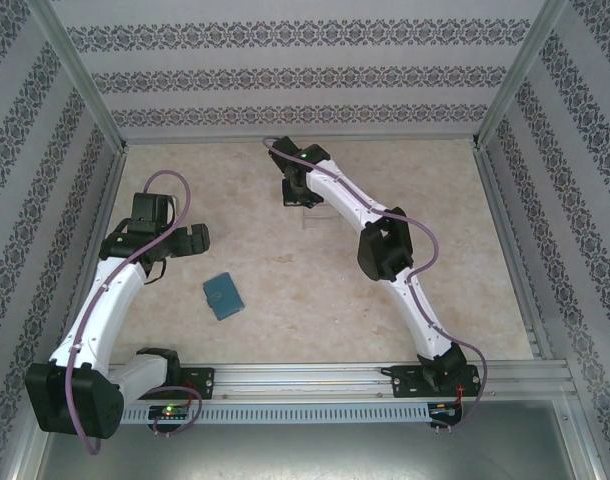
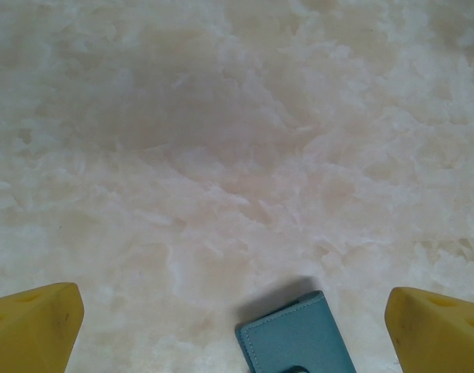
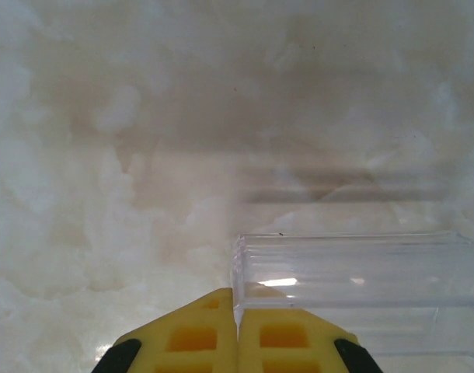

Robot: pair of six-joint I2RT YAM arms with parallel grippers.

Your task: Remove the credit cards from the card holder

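The left end effector (image 2: 233, 303) hangs wide open near the teal card holder (image 2: 295, 340). The right end effector (image 3: 237, 320) is closed at the corner of the clear box (image 3: 353, 268).

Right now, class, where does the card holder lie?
In the top view the card holder lies closed on the table, left of centre, just below and right of the open left hand.

The left gripper (image 2: 235, 323) hangs with its yellow fingers (image 2: 35, 326) spread wide over a pale, marbled table (image 2: 221, 155). Between them, nearer the right-hand finger, lies the teal card holder (image 2: 295, 343), cut off by the frame's edge.
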